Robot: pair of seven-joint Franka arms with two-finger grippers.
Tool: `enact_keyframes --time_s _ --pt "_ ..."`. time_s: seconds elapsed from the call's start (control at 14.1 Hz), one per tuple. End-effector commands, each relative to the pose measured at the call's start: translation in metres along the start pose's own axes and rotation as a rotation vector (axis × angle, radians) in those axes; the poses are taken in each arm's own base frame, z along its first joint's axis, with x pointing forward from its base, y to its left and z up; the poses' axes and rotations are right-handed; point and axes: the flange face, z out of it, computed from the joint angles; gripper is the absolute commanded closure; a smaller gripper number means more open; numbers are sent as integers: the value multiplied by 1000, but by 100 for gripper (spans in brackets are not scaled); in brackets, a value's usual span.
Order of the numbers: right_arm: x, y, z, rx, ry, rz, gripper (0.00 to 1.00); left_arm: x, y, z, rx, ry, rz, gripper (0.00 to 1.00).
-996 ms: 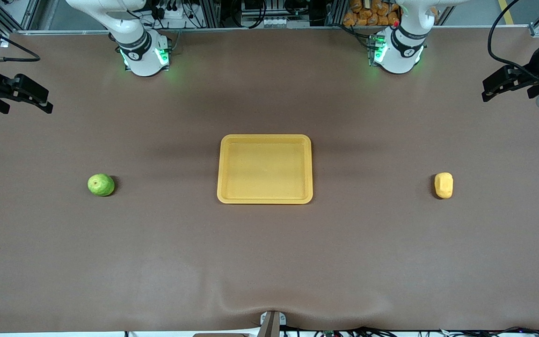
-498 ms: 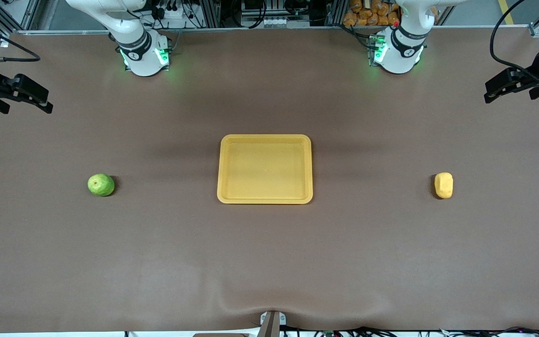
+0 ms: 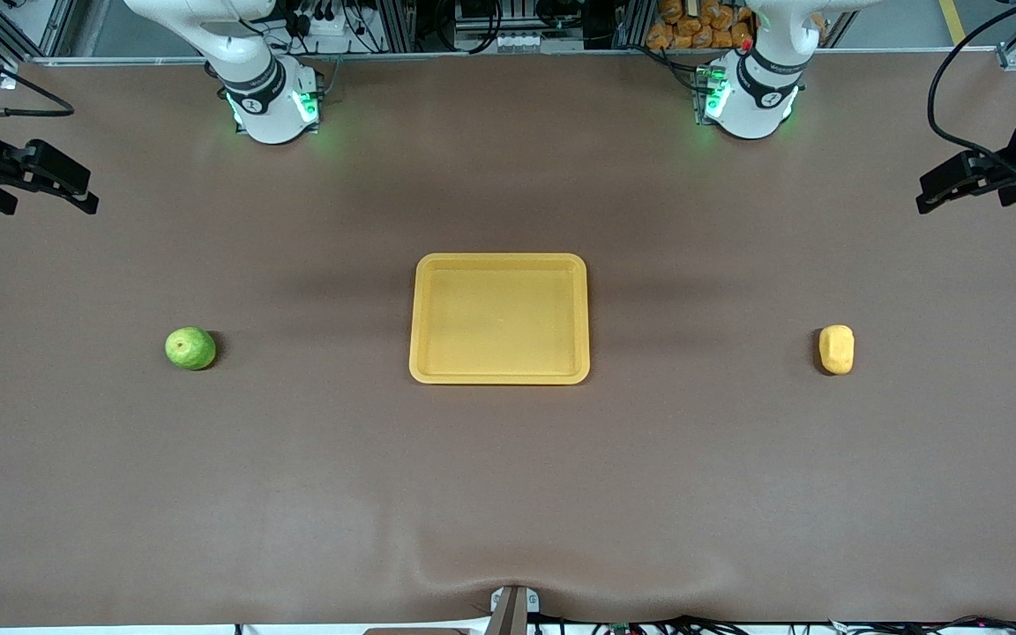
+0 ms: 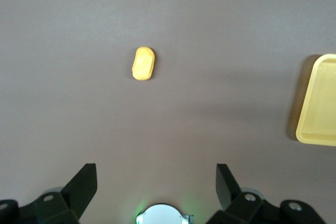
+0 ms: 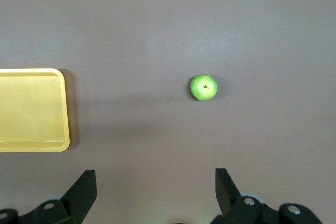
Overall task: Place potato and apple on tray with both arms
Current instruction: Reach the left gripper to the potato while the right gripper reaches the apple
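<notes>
Brown table (image 3: 508, 494) seen bearing 3 things. Yellow tray (image 3: 499, 377) set at middle, lying flat. Green apple (image 3: 190, 348) laid toward right arm's end; potato (image 3: 836, 349) toward left arm's end. All well apart.

I read the table (image 3: 508, 494) as covered in a matt brown sheet, smooth like vinyl or rubber, with a soft ripple at the lower centre of the front view. The tray (image 3: 499, 377) at mid-frame looks like yellow plastic, smooth with a faint sheen on its floor. The apple (image 3: 190, 347), at middle left, has a slightly glossy, mottled green skin. The potato (image 3: 836, 349), at middle right, looks dull and bumpy. My arms' bases (image 3: 272, 97) at the top show glossy white plastic shells with black bands. Both wrist views show dark matt fingers (image 4: 84, 184), plastic by the look.
</notes>
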Motion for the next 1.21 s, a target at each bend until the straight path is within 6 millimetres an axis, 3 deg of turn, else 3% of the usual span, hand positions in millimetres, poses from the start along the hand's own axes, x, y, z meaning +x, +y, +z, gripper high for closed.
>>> enact_keyframes --time_s 0.0,0.28,0.43,0.64,1.0,1.14 --pt "-5 4 -3 1 8 18 0 14 -1 15 -15 -3 16 0" --pt "-5 4 -4 1 10 18 0 35 -1 60 -12 -8 9 0" --pt "-4 4 -4 1 10 18 0 41 -18 82 -14 13 -15 0" --pt "-3 4 -5 2 14 17 0 42 -33 114 -16 34 -42 0" --pt "-1 8 -6 1 18 15 0 44 -31 175 -20 10 -60 0" --pt "4 12 1 3 4 23 0 46 -45 199 -23 25 -80 0"
